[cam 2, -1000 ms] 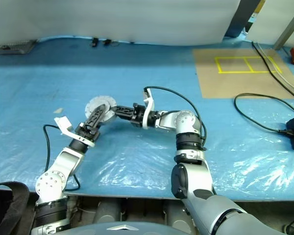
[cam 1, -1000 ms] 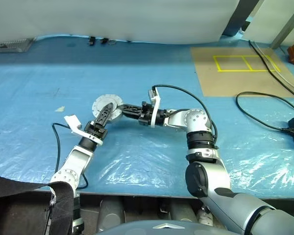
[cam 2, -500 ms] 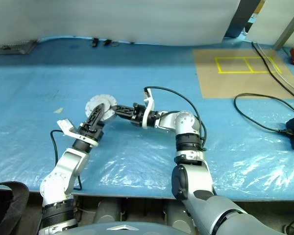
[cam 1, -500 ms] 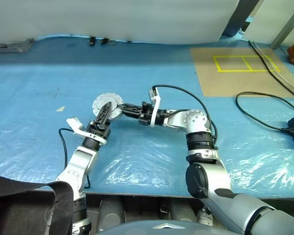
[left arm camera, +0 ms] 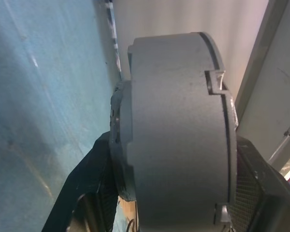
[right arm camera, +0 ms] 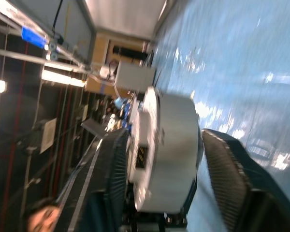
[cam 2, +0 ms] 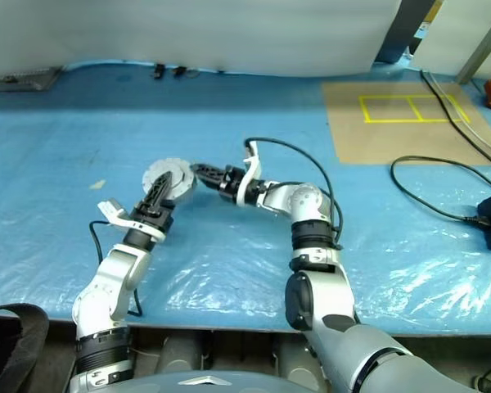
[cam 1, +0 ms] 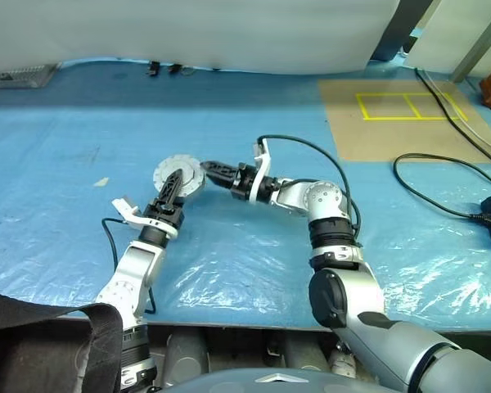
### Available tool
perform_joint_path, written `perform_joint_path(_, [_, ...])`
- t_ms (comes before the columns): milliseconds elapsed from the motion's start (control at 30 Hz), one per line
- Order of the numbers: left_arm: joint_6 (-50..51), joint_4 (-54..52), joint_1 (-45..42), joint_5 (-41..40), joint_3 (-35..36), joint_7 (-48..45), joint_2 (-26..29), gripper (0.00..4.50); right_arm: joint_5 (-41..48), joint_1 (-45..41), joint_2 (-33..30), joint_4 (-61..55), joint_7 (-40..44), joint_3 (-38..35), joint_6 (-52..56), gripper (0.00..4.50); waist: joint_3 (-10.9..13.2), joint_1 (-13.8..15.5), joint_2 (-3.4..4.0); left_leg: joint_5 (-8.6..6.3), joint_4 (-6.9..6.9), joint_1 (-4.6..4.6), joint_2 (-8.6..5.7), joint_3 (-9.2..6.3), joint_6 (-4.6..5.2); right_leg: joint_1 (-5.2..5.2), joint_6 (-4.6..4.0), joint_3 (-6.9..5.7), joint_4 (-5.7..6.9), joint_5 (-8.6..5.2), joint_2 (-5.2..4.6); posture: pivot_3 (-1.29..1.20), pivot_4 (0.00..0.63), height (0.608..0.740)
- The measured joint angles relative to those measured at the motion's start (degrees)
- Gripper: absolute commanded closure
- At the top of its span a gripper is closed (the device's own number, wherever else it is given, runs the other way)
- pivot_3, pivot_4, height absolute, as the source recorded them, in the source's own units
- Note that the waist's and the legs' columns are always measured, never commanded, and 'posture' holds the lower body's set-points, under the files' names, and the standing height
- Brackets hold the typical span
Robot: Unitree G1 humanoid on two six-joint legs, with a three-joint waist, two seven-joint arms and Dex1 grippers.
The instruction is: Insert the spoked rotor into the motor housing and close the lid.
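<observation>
Left wrist view: the left gripper [left arm camera: 176, 212] pinches the motor housing [left arm camera: 176, 130], lid on top, above the blue sheet [cam 1: 229, 270]. The right gripper [right arm camera: 157, 179] (jaws partly open) is at its rim without clamping. A nudge could twist the housing or unseat the lid.

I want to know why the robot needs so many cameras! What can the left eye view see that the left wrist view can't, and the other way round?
Extra in the left eye view: the wide blue table cover, a brown board with yellow tape, a black cable, and the right gripper beside the motor housing. Extra in the left wrist view: the housing's grey side wall up close, with small notches. Both share the housing, held in the left gripper, and the blue cover.
</observation>
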Motion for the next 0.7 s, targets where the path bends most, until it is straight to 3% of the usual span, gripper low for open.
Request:
perform_joint_path(33, [-0.21,0.57,-0.16,-0.05,0.39,-0.01,-0.1,1.93,0.0,-0.41,-0.18,0.17,-0.26,-0.28,-0.82,0.99,0.0,0.0,0.0,0.0,0.0,0.02,0.0,0.0,0.0,0.02,0.0,0.0,0.0,0.0,0.0,0.0,0.15,0.74])
perform_joint_path(233, [-6.39,3.83,-5.26,-0.42,4.11,-1.98,-1.41,1.93,0.01,-1.22,-0.2,3.94,-2.43,-1.53,-4.83,0.99,0.03,0.0,-0.06,0.0,0.08,-0.02,-0.02,-0.01,0.0,0.02,-0.04,-0.01,0.02,0.04,0.04,0.0,0.15,0.74])
perform_joint_path(400, [-18.03,12.85,-12.89,7.62,8.87,-5.67,1.29,1.93,0.01,-1.91,-0.91,4.78,-2.52,-1.75,-5.89,0.99,0.03,-0.36,-0.12,0.0,0.13,0.01,-0.04,-0.03,0.01,0.04,-0.04,0.0,0.02,0.09,0.15,0.0,0.15,0.74])
perform_joint_path(700, [-33.93,48.71,-29.43,17.77,18.94,-11.63,11.15,1.93,0.02,-2.38,-1.14,4.77,-1.76,-0.47,-5.71,0.99,0.04,0.61,-0.38,0.01,0.23,-0.01,-0.01,-0.07,0.0,0.07,0.01,-0.02,0.1,0.16,0.22,0.0,0.15,0.74])
